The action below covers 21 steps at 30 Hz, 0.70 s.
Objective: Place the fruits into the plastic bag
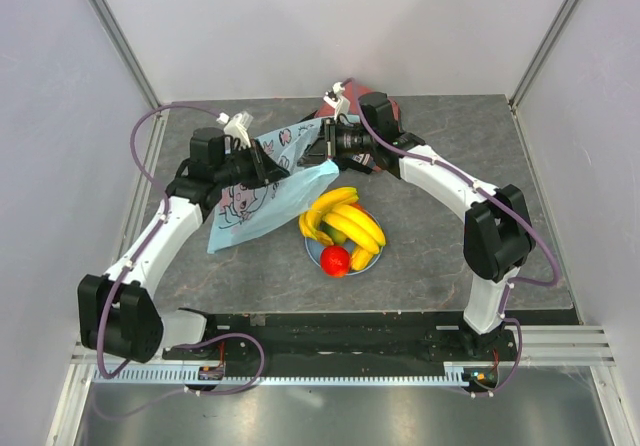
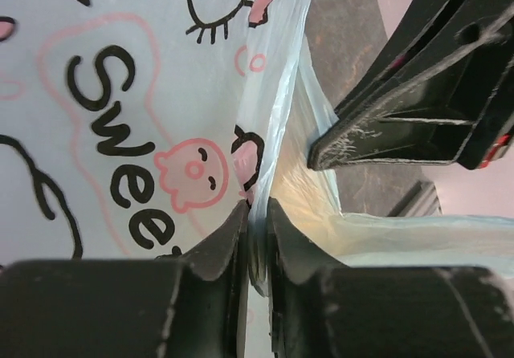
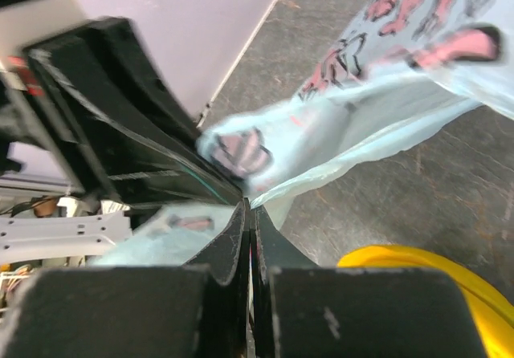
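The top view alone shows the whole scene: the plastic bag (image 1: 268, 188) is held up centre-left between both arms, which hide its top edge. It hangs over a dark grey table (image 1: 450, 256) ringed by pale walls (image 1: 300, 26), and bananas (image 1: 345, 221) and a red fruit (image 1: 335, 260) lie on a blue plate (image 1: 314, 252) just to its right. The left wrist view shows the left gripper (image 2: 255, 250) pinched together on the bag's rim, and the right wrist view shows the right gripper (image 3: 250, 213) clamped on bag film.

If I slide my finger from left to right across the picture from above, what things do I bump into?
Left arm's big black joint → plastic bag → bananas → right arm's big black joint.
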Available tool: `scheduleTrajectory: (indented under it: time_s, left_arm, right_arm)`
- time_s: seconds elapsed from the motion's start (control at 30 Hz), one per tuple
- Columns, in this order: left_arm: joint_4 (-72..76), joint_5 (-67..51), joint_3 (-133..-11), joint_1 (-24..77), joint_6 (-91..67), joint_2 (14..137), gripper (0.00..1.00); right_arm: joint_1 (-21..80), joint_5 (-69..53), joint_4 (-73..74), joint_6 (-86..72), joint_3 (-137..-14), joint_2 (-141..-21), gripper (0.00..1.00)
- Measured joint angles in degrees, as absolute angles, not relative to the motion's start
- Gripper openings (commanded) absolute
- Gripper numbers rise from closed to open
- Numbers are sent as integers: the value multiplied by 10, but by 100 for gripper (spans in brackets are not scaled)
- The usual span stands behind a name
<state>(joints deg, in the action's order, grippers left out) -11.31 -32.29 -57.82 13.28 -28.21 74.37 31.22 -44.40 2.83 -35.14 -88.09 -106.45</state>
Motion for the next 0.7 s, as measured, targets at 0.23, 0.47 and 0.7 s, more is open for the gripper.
scheduleTrajectory:
  time_s: [0.23,0.47,0.7]
  left_arm:
    - [-125,-253,-578,133,-273,680,2]
    - [-145,-161,-576,133,-251,605,1]
    - [-166,-100,-574,123,-221,559,1]
  right_arm:
    - [307,-392,78,-307,-876,-1062,0]
    - [305,-295,158,-236,-876,-1062,0]
    - [317,-248,185,-197,-893,-1080,0]
